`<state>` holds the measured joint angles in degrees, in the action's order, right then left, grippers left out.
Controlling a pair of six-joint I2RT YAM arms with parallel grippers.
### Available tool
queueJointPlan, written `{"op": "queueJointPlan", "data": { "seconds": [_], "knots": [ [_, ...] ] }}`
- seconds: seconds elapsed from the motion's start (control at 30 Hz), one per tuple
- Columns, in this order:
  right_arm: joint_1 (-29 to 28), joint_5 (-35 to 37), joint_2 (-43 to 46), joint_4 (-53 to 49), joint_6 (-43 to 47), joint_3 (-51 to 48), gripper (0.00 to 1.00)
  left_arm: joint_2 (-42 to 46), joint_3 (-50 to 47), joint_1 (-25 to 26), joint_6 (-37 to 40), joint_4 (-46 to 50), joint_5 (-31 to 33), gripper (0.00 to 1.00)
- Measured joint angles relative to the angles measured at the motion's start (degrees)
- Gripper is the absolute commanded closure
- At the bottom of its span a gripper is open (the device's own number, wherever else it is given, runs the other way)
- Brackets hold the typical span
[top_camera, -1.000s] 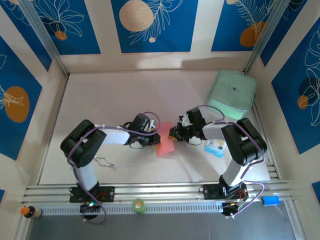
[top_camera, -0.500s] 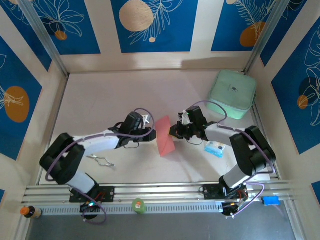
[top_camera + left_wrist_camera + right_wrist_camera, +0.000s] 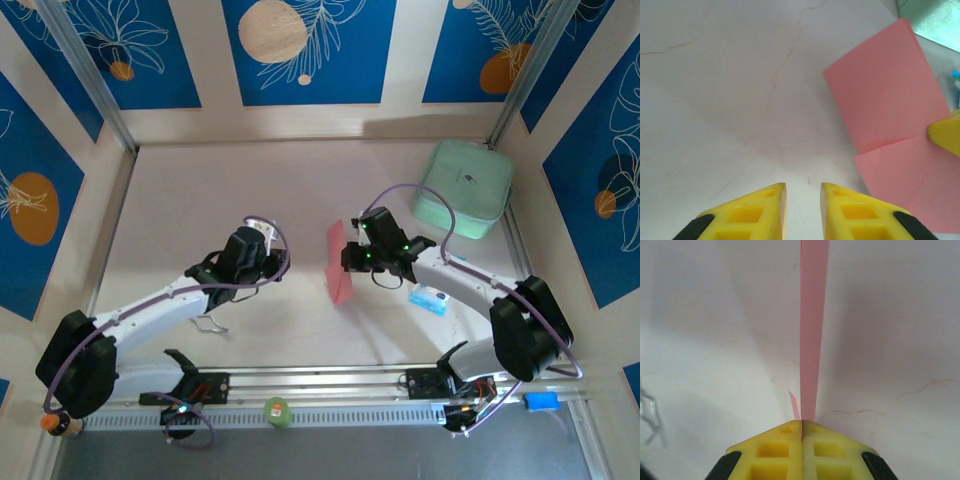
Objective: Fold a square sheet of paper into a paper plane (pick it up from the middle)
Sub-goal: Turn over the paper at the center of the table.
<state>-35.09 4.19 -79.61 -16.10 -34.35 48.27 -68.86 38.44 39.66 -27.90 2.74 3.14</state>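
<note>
Near rail: small green round object (image 3: 277, 411). Just beyond it, on the table (image 3: 180, 190), lies a bent wire piece (image 3: 205, 322).

Left gripper (image 3: 803, 192): yellow fingertips a little parted, nothing between them, over bare table, apart from the paper.

Right gripper (image 3: 802, 424): fingers pressed together on the pink sheet of paper (image 3: 339, 262), gripping one long edge. We see the sheet folded and held on edge at mid-table between the two grippers. Its long axis runs near to far, the far end leaning slightly left. From the right wrist it reads edge-on as a thin strip. Whether it touches the table, we cannot tell.

Right of it lies a blue-and-white packet (image 3: 428, 297).

Far right corner: mint-green case (image 3: 465, 187), closed, contents unseen.
</note>
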Motion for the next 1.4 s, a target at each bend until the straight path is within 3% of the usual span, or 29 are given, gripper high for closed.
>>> {"op": "queueJointPlan", "data": {
  "seconds": [0.2,0.43,0.9,1.07,1.17,1.23,1.27,1.3,1.4],
  "knots": [
    [-1.4,6.6,0.0,-6.3,1.3,3.7,0.99,2.1,-1.1,0.0,0.4,1.5,3.1,0.68],
    [-2.7,11.7,-0.2,-17.4,-6.5,11.2,1.00,5.0,-3.0,0.0,-0.6,1.8,3.4,0.68],
    [-5.0,13.9,-0.3,-27.8,-11.2,16.9,1.00,9.0,-3.3,0.0,-1.7,6.8,3.4,0.66],
    [-5.5,15.0,0.4,-28.1,-10.8,16.9,1.00,11.4,-3.5,0.0,-1.2,8.0,4.4,0.51],
    [-6.0,16.9,0.5,-27.9,-8.8,16.9,1.00,12.2,-3.6,-0.2,-0.2,8.7,5.4,0.34],
    [-6.6,18.9,0.4,-27.3,-6.8,16.9,1.00,12.5,-3.6,-0.2,0.2,9.3,6.6,0.18],
    [-7.0,20.6,0.4,-27.1,-5.9,16.9,1.00,12.9,-3.6,-0.2,0.3,10.0,7.5,0.05],
    [-7.7,22.4,0.4,-27.0,-5.0,16.9,1.00,13.3,-3.6,-0.3,0.4,10.8,8.2,0.00],
    [-9.4,26.2,-0.5,-27.3,-3.3,16.9,1.00,15.7,-3.7,-0.9,1.0,12.0,8.7,0.00]
  ]
}}
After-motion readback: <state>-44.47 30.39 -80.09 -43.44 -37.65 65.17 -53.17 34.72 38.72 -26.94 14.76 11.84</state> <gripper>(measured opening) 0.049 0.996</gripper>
